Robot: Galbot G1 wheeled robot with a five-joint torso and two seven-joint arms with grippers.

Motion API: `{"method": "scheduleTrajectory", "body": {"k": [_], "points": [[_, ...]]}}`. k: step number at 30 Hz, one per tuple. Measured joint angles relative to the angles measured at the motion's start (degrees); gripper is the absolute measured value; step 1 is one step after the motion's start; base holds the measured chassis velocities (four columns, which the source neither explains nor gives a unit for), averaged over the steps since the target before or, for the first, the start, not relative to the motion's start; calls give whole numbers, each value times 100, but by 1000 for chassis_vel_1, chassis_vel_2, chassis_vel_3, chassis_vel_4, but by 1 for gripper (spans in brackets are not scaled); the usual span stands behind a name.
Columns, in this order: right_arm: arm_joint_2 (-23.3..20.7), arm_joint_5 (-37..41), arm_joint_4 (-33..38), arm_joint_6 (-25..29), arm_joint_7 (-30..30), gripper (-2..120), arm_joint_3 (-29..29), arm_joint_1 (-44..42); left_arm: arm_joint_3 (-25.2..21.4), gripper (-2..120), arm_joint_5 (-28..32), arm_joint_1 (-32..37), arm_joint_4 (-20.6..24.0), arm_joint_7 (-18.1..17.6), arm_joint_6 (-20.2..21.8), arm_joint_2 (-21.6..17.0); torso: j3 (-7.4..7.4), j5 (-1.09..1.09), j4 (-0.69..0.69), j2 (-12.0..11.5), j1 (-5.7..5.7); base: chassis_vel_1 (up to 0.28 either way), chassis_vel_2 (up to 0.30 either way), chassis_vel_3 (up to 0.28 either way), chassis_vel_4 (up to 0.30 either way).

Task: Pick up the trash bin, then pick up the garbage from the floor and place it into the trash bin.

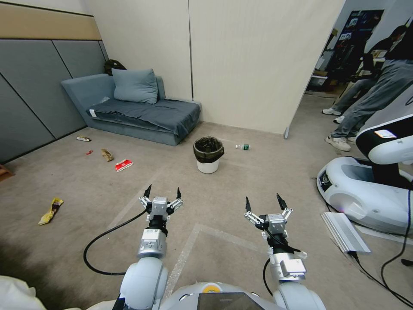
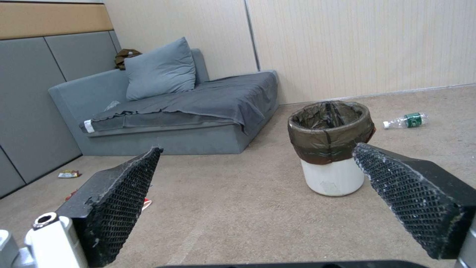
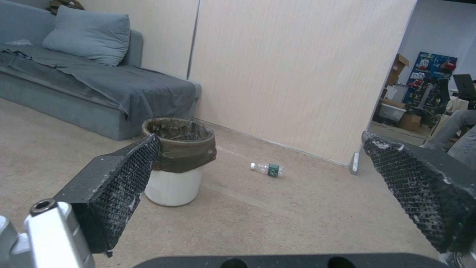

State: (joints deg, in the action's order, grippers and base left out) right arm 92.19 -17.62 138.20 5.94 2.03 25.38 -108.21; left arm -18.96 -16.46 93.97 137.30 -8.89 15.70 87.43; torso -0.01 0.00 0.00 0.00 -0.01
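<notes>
The trash bin (image 1: pixel 208 155), a small white bucket lined with a black bag, stands upright on the carpet ahead of me, near the sofa's corner; it also shows as the trash bin (image 2: pixel 331 147) and the trash bin (image 3: pixel 177 163). Garbage lies scattered: a clear green-labelled bottle (image 1: pixel 243 147) (image 2: pixel 405 120) (image 3: pixel 267 169) just right of the bin, a red-and-white carton (image 1: pixel 124 165), a tan paper bag (image 1: pixel 107 154), a small red scrap (image 1: pixel 89 152) and a yellow wrapper (image 1: pixel 50 211) to the left. My left gripper (image 1: pixel 162 192) and right gripper (image 1: pixel 263 203) hover open and empty, well short of the bin.
A grey sofa (image 1: pixel 137 110) with a cushion stands against the wall behind the bin. Another white robot base (image 1: pixel 365 193) and a flat silver device (image 1: pixel 344 232) with cables sit at the right. A person's legs (image 1: pixel 365 107) stand in the doorway. A black cable (image 1: pixel 103 245) loops near my left arm.
</notes>
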Motion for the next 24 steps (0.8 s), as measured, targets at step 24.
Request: {"method": "scheduleTrajectory", "body": {"k": [24], "points": [[-5,53,-40,34,-11,100,35,9,15,100,67,-4,0,1,4,-41,1,0,-1,0,1,-195,198,206,-201]]}}
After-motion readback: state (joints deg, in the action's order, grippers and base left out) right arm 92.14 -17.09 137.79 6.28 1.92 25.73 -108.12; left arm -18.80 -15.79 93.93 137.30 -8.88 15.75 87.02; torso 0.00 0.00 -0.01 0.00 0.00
